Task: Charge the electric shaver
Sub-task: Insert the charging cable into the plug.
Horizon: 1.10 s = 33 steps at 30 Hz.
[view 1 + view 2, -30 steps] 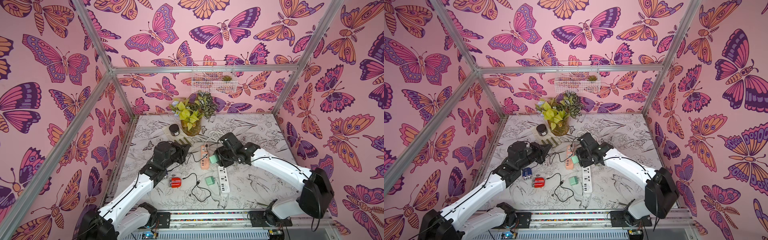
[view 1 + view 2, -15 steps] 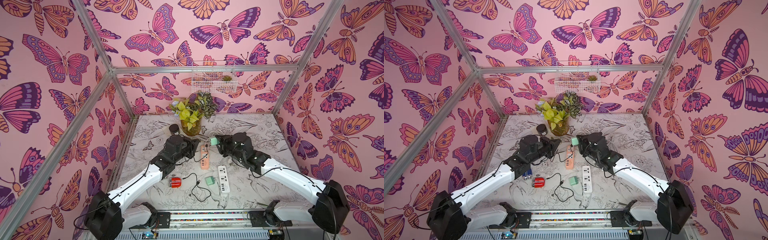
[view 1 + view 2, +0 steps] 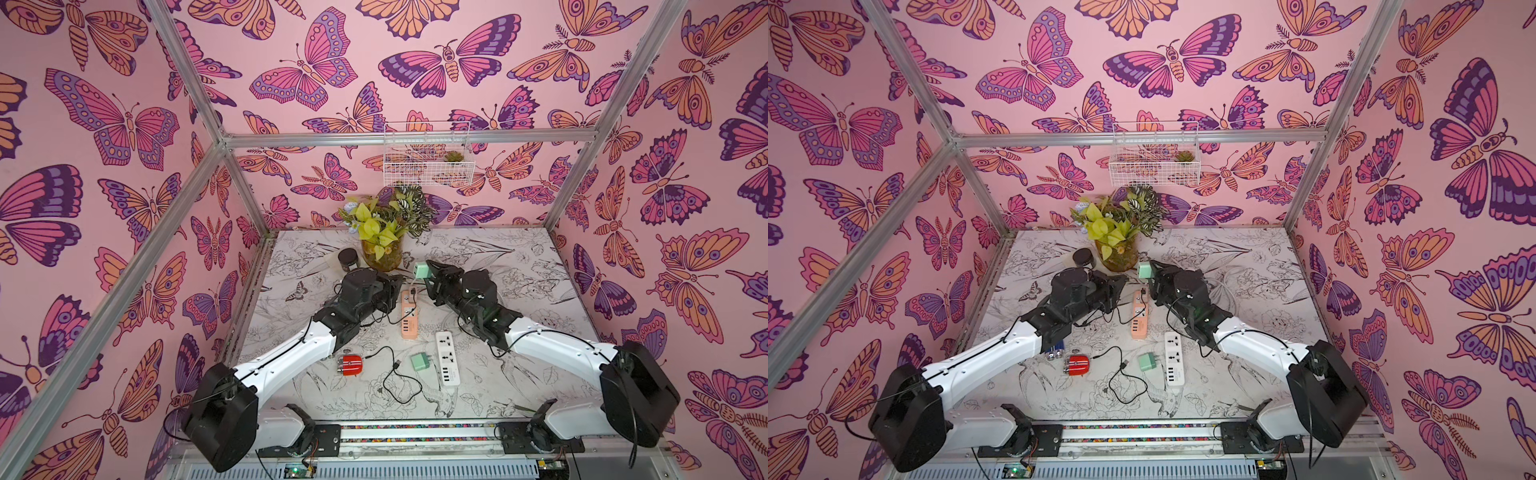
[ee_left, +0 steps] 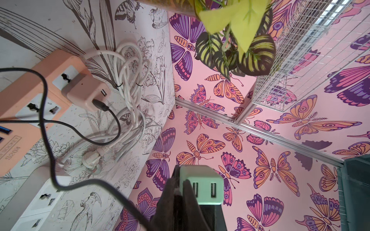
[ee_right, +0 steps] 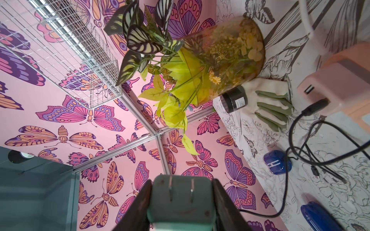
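Looking across the table [image 3: 519, 374], I'd say the job is barely under way. The right gripper [image 5: 181, 187] is clamped on a mint-green adapter [image 3: 422, 271] and holds it up in the air just beside the plant vase [image 3: 381, 255], prongs pointing back toward the wrist, so it is not in any socket. The left gripper [image 4: 179, 198] has its fingers pressed together right next to that adapter's two USB ports. A black lead runs down toward it, but I cannot tell whether it is pinching that lead. The small red thing I take for the electric shaver [image 3: 351, 365] lies at the front of the table beside the left arm, well apart from both grippers. Its black cable [image 3: 390, 382] loops loosely, and the plug end [image 3: 398, 365] lies free near a second green adapter [image 3: 419, 362] and the white power strip [image 3: 446, 362]. The orange power strip [image 3: 409, 316] already carries a pink adapter [image 4: 86, 94] with a black lead in it. By my reckoning, seating the held adapter and joining the shaver's cable are both left to do.
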{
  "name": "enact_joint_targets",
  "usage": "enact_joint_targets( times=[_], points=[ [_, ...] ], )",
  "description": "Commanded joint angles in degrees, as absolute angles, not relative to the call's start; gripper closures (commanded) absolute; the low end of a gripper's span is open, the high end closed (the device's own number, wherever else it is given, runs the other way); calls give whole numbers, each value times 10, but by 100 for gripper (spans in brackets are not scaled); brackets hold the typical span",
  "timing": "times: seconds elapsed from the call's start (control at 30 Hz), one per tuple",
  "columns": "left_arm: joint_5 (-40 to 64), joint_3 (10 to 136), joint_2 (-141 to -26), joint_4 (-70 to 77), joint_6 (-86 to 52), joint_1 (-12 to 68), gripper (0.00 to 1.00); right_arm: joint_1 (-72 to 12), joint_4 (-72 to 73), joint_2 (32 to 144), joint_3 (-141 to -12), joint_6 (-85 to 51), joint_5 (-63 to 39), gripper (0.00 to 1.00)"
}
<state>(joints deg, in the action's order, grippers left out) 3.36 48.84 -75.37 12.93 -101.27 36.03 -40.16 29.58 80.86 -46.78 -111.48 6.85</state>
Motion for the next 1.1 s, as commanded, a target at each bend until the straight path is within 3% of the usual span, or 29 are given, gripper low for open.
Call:
enact_joint_targets(
  times=[0.0, 1.07],
  points=[
    [21, 491, -759, 161, -988, 363, 100, -405, 319, 817, -488, -1133, 75, 100],
    [45, 497, -790, 170, -939, 364, 100, -410, 291, 823, -497, -1155, 47, 100]
  ],
)
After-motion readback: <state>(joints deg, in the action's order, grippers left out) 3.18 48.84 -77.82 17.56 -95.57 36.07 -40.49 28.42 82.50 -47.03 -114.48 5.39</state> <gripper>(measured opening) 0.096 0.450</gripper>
